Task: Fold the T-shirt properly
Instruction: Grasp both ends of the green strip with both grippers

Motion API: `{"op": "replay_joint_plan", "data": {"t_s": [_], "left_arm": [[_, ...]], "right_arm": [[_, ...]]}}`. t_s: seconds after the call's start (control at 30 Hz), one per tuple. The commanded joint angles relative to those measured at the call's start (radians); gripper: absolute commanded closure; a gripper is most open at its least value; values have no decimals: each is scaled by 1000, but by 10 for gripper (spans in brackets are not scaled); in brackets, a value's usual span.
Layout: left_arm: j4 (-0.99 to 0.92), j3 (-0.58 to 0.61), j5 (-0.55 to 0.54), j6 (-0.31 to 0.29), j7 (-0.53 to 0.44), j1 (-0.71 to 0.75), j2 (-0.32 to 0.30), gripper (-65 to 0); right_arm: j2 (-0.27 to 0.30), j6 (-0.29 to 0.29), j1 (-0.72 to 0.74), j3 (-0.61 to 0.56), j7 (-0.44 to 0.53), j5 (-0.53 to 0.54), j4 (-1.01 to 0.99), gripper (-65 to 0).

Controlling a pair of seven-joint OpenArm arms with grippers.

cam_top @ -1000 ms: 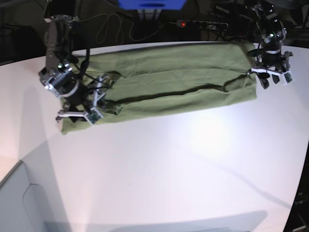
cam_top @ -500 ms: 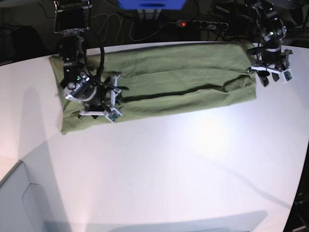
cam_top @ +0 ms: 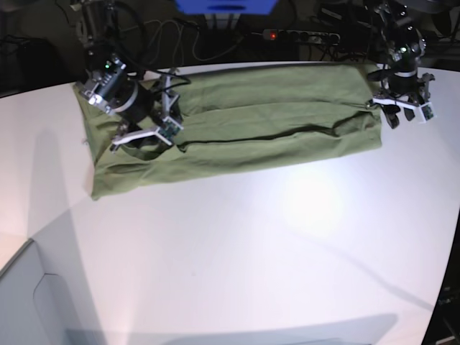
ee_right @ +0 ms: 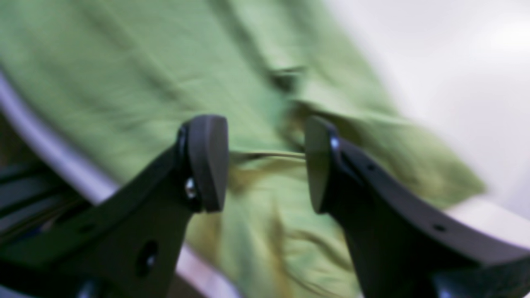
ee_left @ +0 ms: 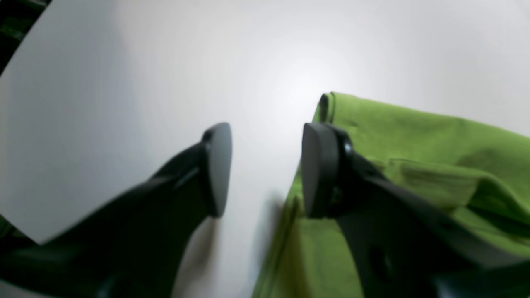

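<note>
- The T-shirt [cam_top: 251, 122] lies flat on the white bench [cam_top: 237, 251] as one long green band, folded lengthwise, running along the far edge from the far-left corner region to near the far-right corner.
- A dark crease runs along the middle of the band; the cloth is wrinkled and bunched at its left end.
- No box, bin or tray shows on the bench; the shirt rests straight on the bare top.
- The shirt's far long edge sits close to the bench's far edge; its near long edge leaves the whole near half of the bench bare and white.
- The right gripper [cam_top: 147, 118] hangs over the shirt's left end, near the far-left corner. In the right wrist view its two black fingers [ee_right: 207, 161] stand well apart with wrinkled green cloth [ee_right: 124, 82] below and nothing pinched between them; that view is blurred.
- The left gripper [cam_top: 402, 108] is at the shirt's right end, by the far-right corner of the bench.
- In the left wrist view the left gripper [ee_left: 265, 169] is part open, one finger [ee_left: 217, 165] over bare white bench [ee_left: 165, 62], the other over the cloth's edge [ee_left: 414, 136]; nothing is held.
- Beyond the far edge lie dark cables and a power strip [cam_top: 302, 35].
</note>
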Motion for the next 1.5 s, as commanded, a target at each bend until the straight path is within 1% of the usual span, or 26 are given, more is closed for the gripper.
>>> {"op": "replay_joint_plan", "data": {"t_s": [0.0, 0.1, 0.2, 0.27, 0.47, 0.77, 0.83, 0.93, 1.03, 1.17, 1.3, 1.37, 1.47], "left_arm": [[14, 7, -2, 2, -22, 5, -9, -295], [-6, 52, -4, 2, -22, 19, -6, -358], [-6, 87, -5, 2, -22, 25, -4, -401], [-19, 109, -33, 2, -22, 27, -4, -421], [-87, 110, -114, 2, -24, 27, -12, -425], [-78, 109, -116, 2, -28, 51, -14, -416], [-81, 109, -116, 2, -28, 50, -14, -372], [-82, 109, -116, 2, -30, 47, -14, -268], [-82, 109, -116, 2, -30, 45, -12, -193], [-82, 109, -116, 2, -30, 45, -12, -168], [-84, 109, -116, 2, -31, 33, -12, -68], [-84, 109, -116, 2, -31, 27, -12, 0], [-82, 109, -114, 2, -28, 24, -14, 0]], "right_arm": [[1, 15, 12, 21, 14, 9, 17, -283], [1, 15, 37, 75, 11, 9, 14, -283], [1, 15, 47, 107, 8, 9, 14, -283], [1, 15, 47, 133, 8, 11, 14, -283], [2, 15, 41, 153, 10, 11, 14, -283], [2, 15, 41, 155, 8, 8, 14, -283], [2, 15, 43, 155, 6, 8, 14, -283], [2, 15, 43, 155, 6, 6, 14, -283], [2, 15, 44, 155, 6, 6, 14, -283], [2, 15, 43, 153, 6, 5, 14, -283], [2, 14, 43, 153, 6, 5, 14, -283], [2, 14, 43, 153, 6, 5, 14, -283], [2, 14, 44, 153, 6, 9, 14, -283]]}}
